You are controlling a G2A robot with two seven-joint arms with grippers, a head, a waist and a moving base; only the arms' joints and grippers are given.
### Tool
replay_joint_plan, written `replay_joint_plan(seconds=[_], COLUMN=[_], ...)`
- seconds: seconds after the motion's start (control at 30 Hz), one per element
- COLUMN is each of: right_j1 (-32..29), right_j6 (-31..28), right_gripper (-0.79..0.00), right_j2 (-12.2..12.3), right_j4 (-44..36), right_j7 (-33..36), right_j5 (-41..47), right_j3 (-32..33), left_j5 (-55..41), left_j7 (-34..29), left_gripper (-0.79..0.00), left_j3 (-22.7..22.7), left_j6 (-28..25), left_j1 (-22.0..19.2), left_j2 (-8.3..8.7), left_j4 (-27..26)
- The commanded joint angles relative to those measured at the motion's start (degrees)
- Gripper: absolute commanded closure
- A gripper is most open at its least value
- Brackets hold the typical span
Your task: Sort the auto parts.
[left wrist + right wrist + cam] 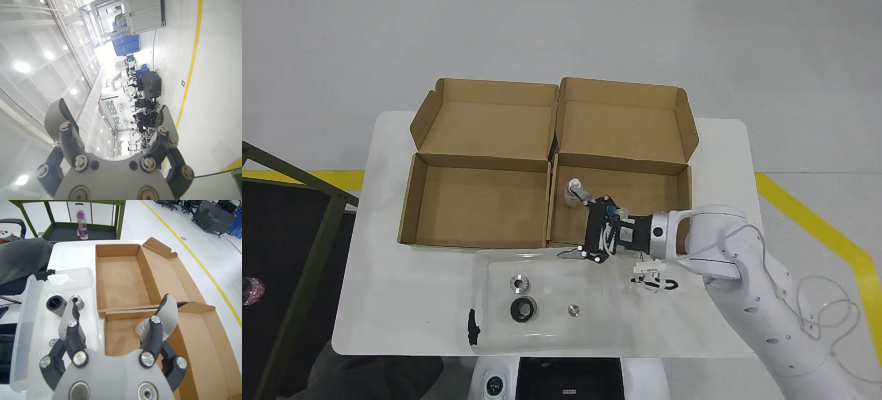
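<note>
Now poised with right tool (120,301) spread empty between tray (20,317) and box (121,332), likely for fetching the bearing (55,306); left tool (113,107) spread too.

No legible text, numbers or signs. Small white mark on blue cabinet (128,44), too small to read. Faint print on pink bottle (82,226), too blurred to read.

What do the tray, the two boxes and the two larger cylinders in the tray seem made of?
Tray: translucent plastic, with glossy, see-through walls. Boxes: brown cardboard, matte, with folded flaps. Cylinders: likely metal, by their grey sheen; the larger one's bore looks dark, material unclear.
</note>
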Motion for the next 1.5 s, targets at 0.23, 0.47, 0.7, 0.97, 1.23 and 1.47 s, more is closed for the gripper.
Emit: replay_joint_plan(seconds=[0.23,0.47,0.7,0.97,1.23,1.47], right_j1=[-4.86,-6.9,-7.53,-6.7,-6.69,-6.76], right_j6=[-1.75,-2.97,-3.17,-2.5,-2.1,-2.66], right_gripper=[-0.693,-0.68,-0.65,-0.625,-0.579,-0.56], right_j2=[0.94,1.67,2.06,2.06,2.33,2.74], right_j4=[-4.36,-6.27,-7.56,-6.67,-5.71,-5.58], right_j7=[4.27,8.0,10.46,13.71,16.72,19.73], right_j5=[0.57,0.29,-0.55,-2.05,-2.45,-2.18], right_j3=[-0.88,-1.26,-2.59,-6.06,-7.9,-9.07], left_j5=[0.0,0.0,0.0,0.0,0.0,0.0], left_j7=[0.0,0.0,0.0,0.0,0.0,0.0], left_gripper=[-0.785,-0.785,-0.785,-0.785,-0.785,-0.785], left_j3=[0.0,0.0,0.0,0.0,0.0,0.0], left_j6=[0.0,0.0,0.0,0.0,0.0,0.0], left_j1=[0.0,0.0,0.0,0.0,0.0,0.0], left_j2=[0.0,0.0,0.0,0.0,0.0,0.0], left_j4=[0.0,0.0,0.0,0.0,0.0,0.0])
